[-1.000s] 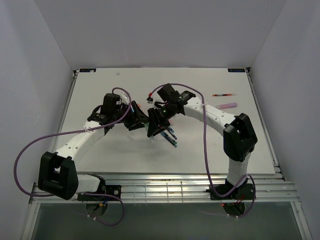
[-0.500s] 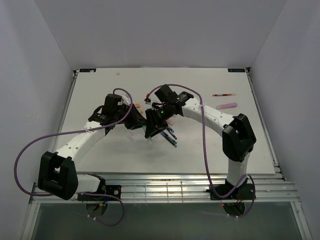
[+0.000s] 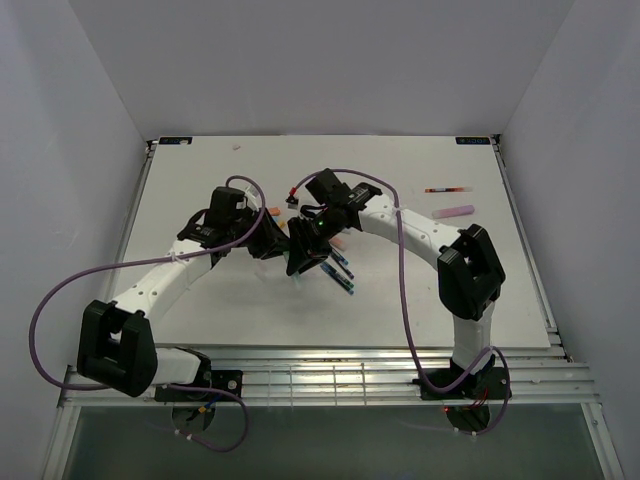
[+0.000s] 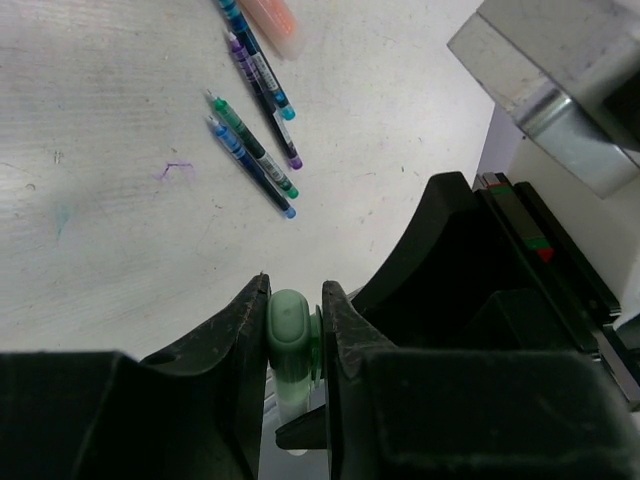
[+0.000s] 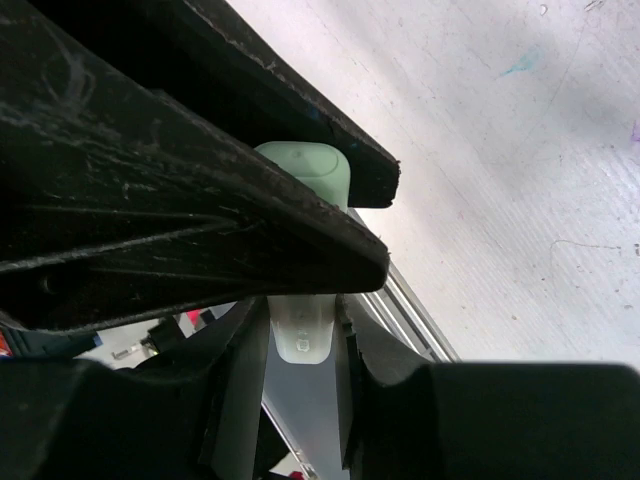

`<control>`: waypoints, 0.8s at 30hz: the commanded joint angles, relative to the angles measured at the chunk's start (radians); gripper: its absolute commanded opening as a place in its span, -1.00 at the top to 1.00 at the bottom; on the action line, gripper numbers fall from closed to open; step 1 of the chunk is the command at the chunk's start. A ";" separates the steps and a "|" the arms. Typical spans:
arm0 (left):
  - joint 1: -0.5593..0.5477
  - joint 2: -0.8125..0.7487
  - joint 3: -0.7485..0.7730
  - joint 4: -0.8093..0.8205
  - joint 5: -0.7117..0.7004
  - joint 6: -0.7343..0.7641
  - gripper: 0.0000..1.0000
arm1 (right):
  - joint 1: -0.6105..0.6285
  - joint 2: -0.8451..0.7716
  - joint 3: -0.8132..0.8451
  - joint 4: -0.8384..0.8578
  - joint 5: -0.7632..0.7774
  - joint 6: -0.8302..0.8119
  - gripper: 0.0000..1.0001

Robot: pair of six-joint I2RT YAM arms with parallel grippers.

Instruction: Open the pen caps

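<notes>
White tabletop [image 3: 400, 300], pale walls around. Nearest, my left jaws are clenched on the green cap [image 4: 293, 333] of the green highlighter [image 5: 303, 335], held above the tabletop. My right jaws clamp its pale barrel just behind the cap. Both grips look short, so I judge an off-axis pull could let the cap slip or the barrel twist loose. Beyond the green highlighter lie thin pens [image 4: 255, 150] and an orange highlighter [image 4: 275, 20], with a purple highlighter [image 3: 455, 212] farther off. None of them obstructs me.
</notes>
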 commanded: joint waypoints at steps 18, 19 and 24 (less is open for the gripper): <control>0.174 0.269 0.374 -0.027 -0.100 0.065 1.00 | 0.030 -0.285 -0.438 0.079 -0.089 -0.054 0.85; 0.175 0.272 0.374 -0.028 -0.111 0.070 1.00 | 0.031 -0.291 -0.447 0.062 -0.087 -0.075 0.85; 0.188 0.229 0.293 -0.053 -0.131 0.085 1.00 | 0.030 -0.290 -0.421 0.007 0.009 -0.147 0.85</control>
